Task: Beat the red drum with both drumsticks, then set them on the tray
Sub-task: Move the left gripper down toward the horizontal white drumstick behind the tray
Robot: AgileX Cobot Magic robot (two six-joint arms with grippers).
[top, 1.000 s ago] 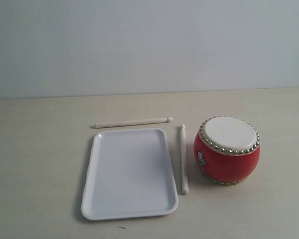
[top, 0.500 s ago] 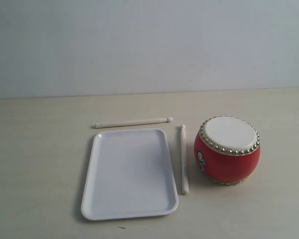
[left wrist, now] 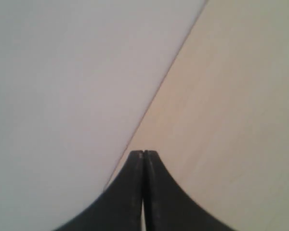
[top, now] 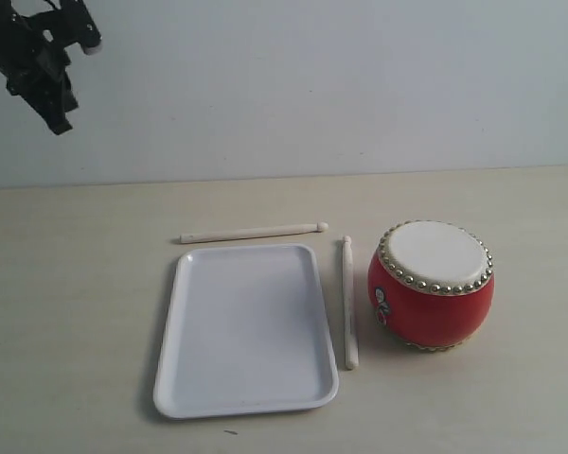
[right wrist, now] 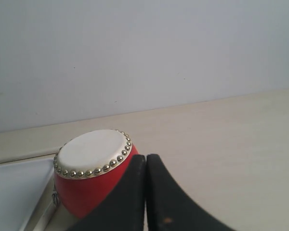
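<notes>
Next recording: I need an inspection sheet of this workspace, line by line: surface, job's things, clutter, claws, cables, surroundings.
Surface: pale wooden table, flat, no spills seen.
Job's things: glossy red drum with cream skin and brass studs, upright on the right; flat white rectangular plastic tray to its left, nothing in it; one pale wooden drumstick lying along the tray's far edge; second drumstick lying between tray and drum; neither is held.
Clutter: small dark speck by the tray's near edge.
Claws: left claw shut, empty, high above the table's left side; right claw shut, empty, well back from the drum.
Cables: nothing seen.
Surroundings: plain pale wall behind the table.
</notes>
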